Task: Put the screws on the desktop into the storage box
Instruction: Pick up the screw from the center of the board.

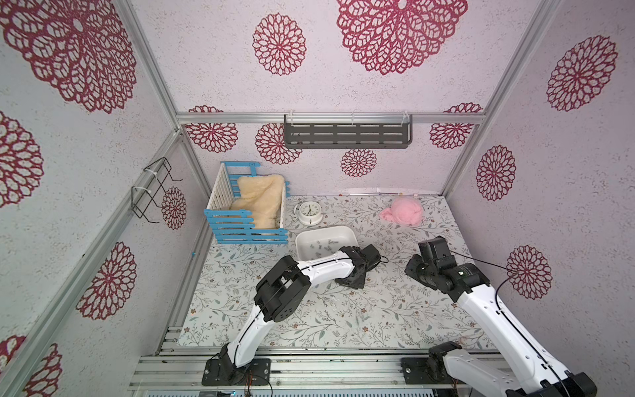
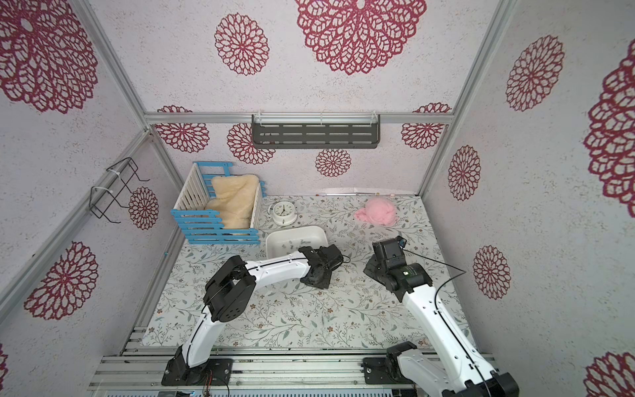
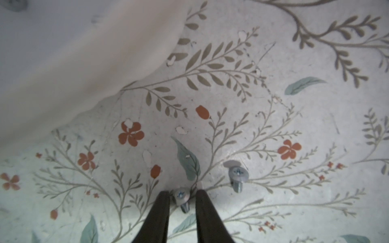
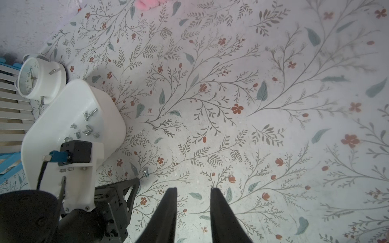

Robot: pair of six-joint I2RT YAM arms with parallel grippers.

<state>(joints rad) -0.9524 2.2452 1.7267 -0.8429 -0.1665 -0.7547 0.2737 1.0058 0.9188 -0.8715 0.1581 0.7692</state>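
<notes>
The left gripper point(image 3: 182, 193) stands narrow and low over the desk point(image 3: 273, 117). Its dark fingers point(image 3: 162, 210) are on either side of a small silver screw point(image 3: 181, 197) with a cross-slotted flat head and a short threaded shank, and they seem just clear of it. A second screw point(image 3: 237, 176) of the same kind lies near it. The plain white storage box point(image 1: 326, 232), near frame centre in both top views, holds several screws point(image 4: 87, 130). The right gripper point(image 4: 193, 190) hovers empty, narrowly parted.

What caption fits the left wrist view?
Left claw straddling one screw on the floral desktop, a second screw lying nearby.
</notes>
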